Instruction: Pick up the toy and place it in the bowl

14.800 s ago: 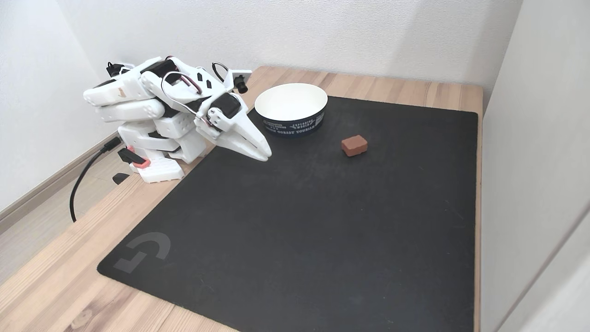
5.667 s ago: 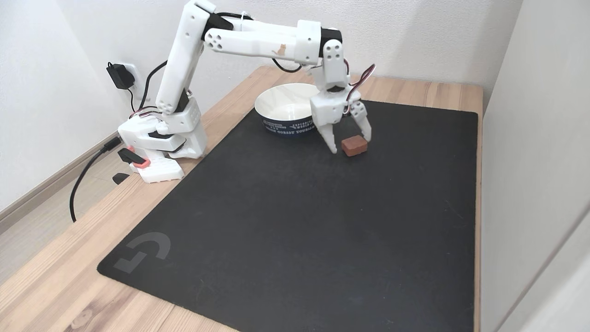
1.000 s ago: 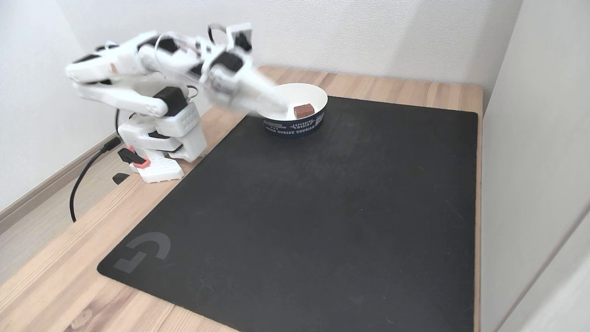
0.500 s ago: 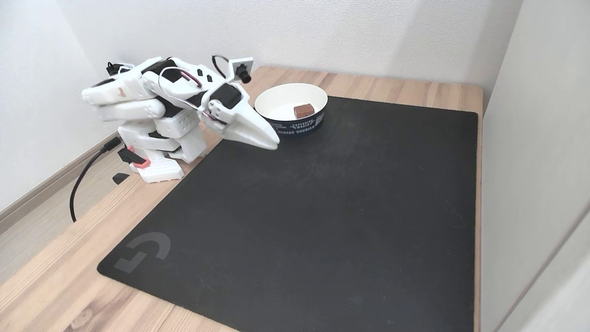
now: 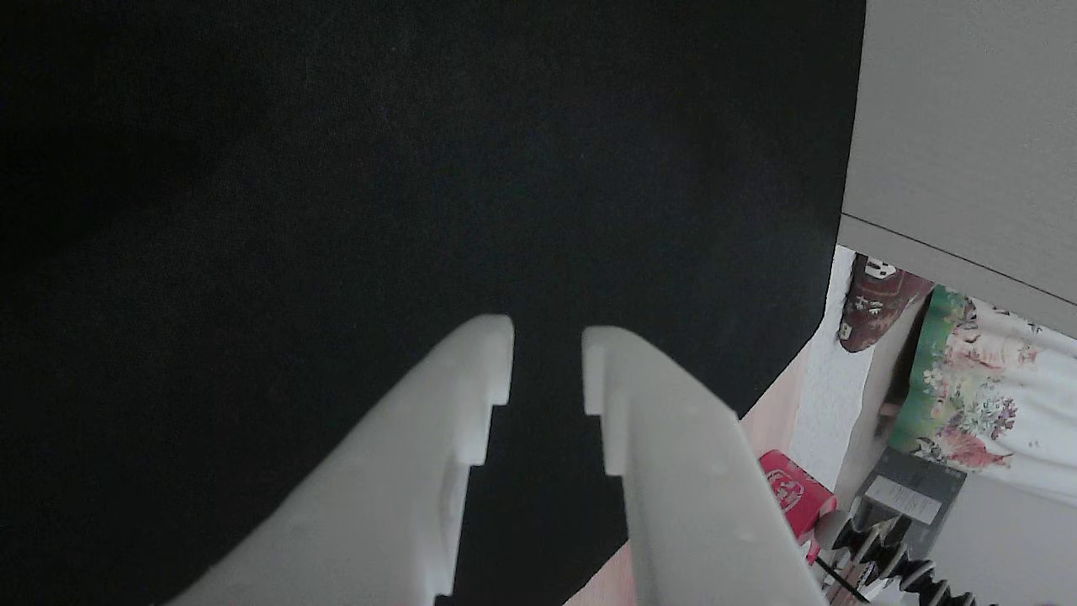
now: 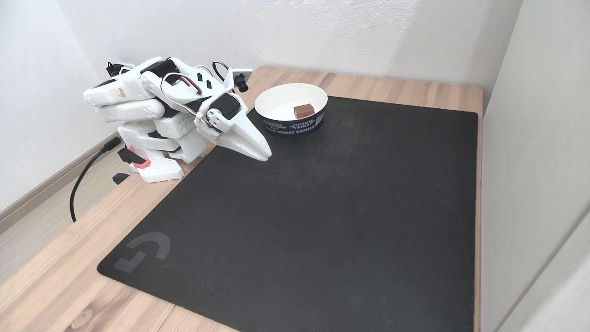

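One toy and it's sitting inside the bowl, over toward the bowl's right wall in the fixed view. That bowl is at the far edge of the black mat, close to its far left corner. The arm is folded up low by the mat's left edge, with the gripper pointing down over the mat just short of the bowl. In the other view the gripper has a narrow gap between its two fingers, gripping nothing, just mat underneath.
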